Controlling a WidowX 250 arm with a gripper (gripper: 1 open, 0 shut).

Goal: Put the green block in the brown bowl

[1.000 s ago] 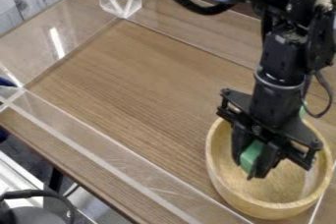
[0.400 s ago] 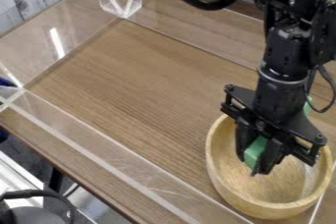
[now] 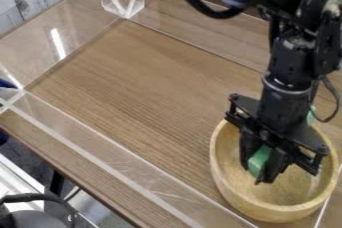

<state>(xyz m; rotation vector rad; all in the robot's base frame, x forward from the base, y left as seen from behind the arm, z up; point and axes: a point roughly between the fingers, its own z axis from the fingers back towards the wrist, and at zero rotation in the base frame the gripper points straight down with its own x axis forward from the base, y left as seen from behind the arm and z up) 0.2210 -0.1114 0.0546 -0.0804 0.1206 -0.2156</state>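
The brown bowl (image 3: 234,188), light tan wood with a thick rim, sits at the lower right of the table. My black gripper (image 3: 267,165) hangs straight down inside it, just above the bowl's floor. Its fingers are shut on the green block (image 3: 255,158), which shows as a green patch standing on end between them. Most of the block is hidden by the fingers.
A low clear acrylic wall (image 3: 80,132) frames the wooden tabletop along its front and left sides. A small clear bracket (image 3: 123,0) stands at the back. The dark arm (image 3: 297,42) rises above the bowl at the right.
The gripper with the green block has sunk slightly lower into the bowl and shifted a touch to the right. It stays shut.
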